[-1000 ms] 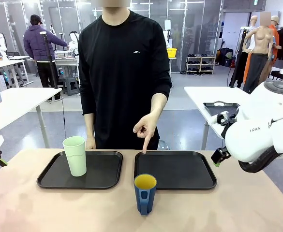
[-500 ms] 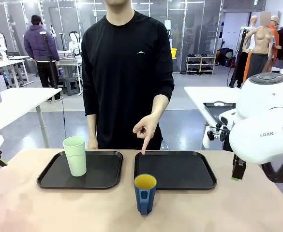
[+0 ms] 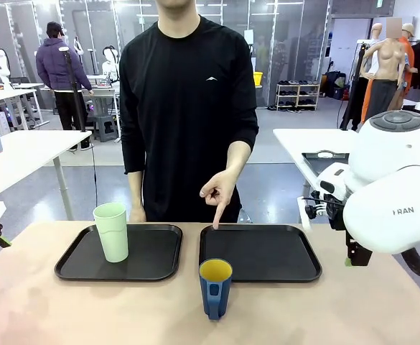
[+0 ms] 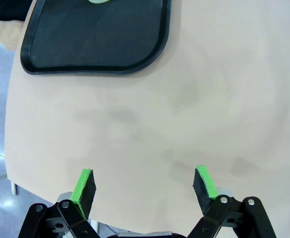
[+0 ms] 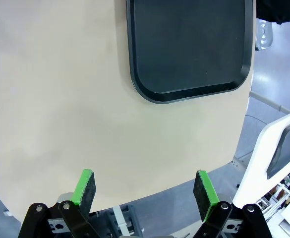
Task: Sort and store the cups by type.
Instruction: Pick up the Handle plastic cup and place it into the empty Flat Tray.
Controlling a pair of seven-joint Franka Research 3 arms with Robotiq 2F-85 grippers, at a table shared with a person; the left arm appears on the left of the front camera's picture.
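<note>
A tall pale mint-green tumbler (image 3: 110,231) stands upright on the left black tray (image 3: 152,262). The dark blue mug (image 3: 215,287), yellow inside, handle towards me, stands on the table just in front of the right black tray (image 3: 267,255). The person's hand (image 3: 217,194) points a finger down at that tray's far left corner. My left gripper (image 4: 145,186) is open over bare table near the left tray (image 4: 95,44), holding nothing. My right gripper (image 5: 144,191) is open above the table's right edge, beside the right tray (image 5: 189,49). The right arm (image 3: 396,205) hangs at the table's right side.
The person stands at the far side of the tan table (image 3: 87,309). Both trays lie side by side at the far middle. Another white table (image 3: 317,140) holding a dark tray stands behind at the right. Bare tabletop lies left and right of the mug.
My right arm has turned and shifted at the table's right edge, its gripper now pointing down. The cups, the left arm and the pointing hand have stayed put.
</note>
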